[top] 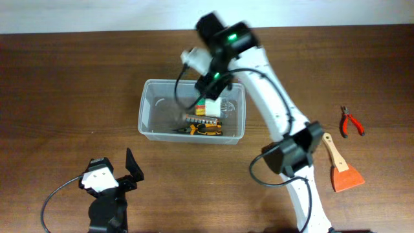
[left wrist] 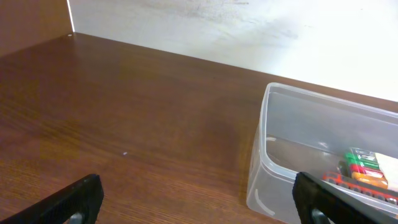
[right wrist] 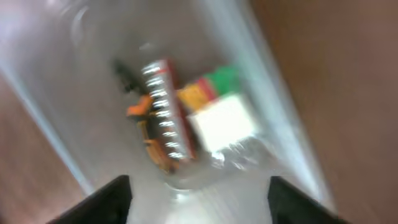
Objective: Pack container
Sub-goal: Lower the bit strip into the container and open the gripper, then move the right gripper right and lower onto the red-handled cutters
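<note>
The clear plastic container (top: 155, 110) stands at the table's middle. Inside it lie an orange-and-black tool (top: 206, 129), a red strip of bits (right wrist: 165, 112) and a white box with green and red parts (top: 208, 107). My right gripper (top: 210, 81) hovers over the container's right half, open and empty; the right wrist view is blurred and looks down into the tub (right wrist: 56, 74). My left gripper (top: 132, 169) is open and empty near the front left, apart from the container (left wrist: 267, 180).
Red-handled pliers (top: 351, 122) and a scraper with a wooden handle and orange blade (top: 341, 169) lie on the table to the right. A white wall (left wrist: 249, 31) borders the far edge.
</note>
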